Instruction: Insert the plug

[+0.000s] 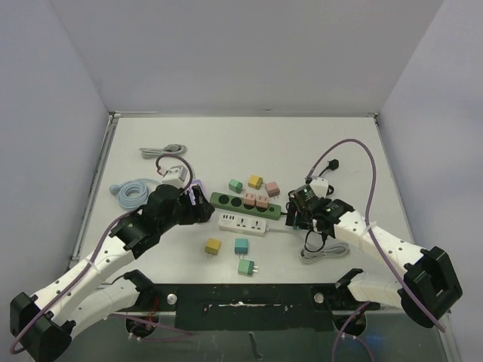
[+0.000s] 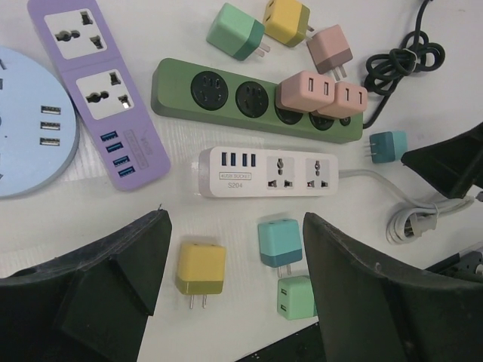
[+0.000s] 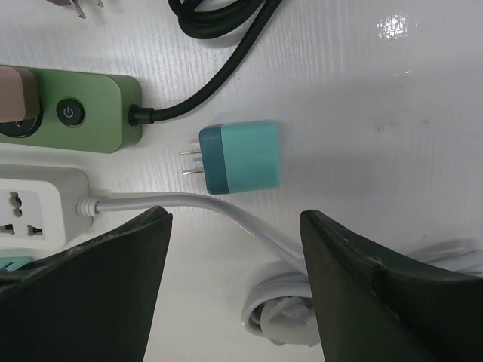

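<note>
Teal plug adapter (image 3: 241, 157) lies flat just beside green power strip (image 3: 90, 113) switch end, prongs toward it. Probably light, rigid, slick; pinch its flat sides. Right gripper (image 3: 234, 220) and left gripper (image 2: 235, 222): jaws spread, empty.

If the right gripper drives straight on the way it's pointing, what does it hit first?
Probably the teal plug, lying on the table just ahead of the open right gripper, though the white cord running between its jaws could come first; depth is unclear.
</note>
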### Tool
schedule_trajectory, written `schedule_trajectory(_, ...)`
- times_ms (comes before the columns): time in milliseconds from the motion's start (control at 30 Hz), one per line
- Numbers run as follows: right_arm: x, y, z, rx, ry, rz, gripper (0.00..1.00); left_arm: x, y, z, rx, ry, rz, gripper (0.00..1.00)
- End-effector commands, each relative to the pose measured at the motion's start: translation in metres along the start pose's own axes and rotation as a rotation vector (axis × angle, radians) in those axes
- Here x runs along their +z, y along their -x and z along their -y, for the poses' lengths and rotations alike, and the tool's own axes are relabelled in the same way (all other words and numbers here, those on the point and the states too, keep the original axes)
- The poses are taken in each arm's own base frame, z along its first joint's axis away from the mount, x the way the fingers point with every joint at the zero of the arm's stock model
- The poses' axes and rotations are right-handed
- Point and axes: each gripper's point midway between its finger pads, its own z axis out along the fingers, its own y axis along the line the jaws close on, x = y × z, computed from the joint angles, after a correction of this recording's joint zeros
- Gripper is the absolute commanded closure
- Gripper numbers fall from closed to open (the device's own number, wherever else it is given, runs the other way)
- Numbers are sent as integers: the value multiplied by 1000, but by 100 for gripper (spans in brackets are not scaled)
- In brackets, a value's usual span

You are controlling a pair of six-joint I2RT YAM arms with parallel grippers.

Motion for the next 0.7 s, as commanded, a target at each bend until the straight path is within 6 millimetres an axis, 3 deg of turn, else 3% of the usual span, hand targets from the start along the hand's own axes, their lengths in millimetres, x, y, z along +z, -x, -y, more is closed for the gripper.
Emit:
schedule_trajectory(0, 13, 12, -8, 31, -8, 35, 31, 3, 14, 23, -31, -97, 44, 30)
schedule_trajectory(233, 37, 15, -3, 16, -32, 18, 38, 6, 15, 25, -35, -99, 40, 30)
schedule_trajectory(533, 53, 0, -1, 20, 2, -56, 48, 9, 18, 27, -33, -97, 41, 30)
schedule_trajectory(667, 50, -1, -1, 29, 16, -57, 62, 10, 18, 29, -36, -104, 39, 30)
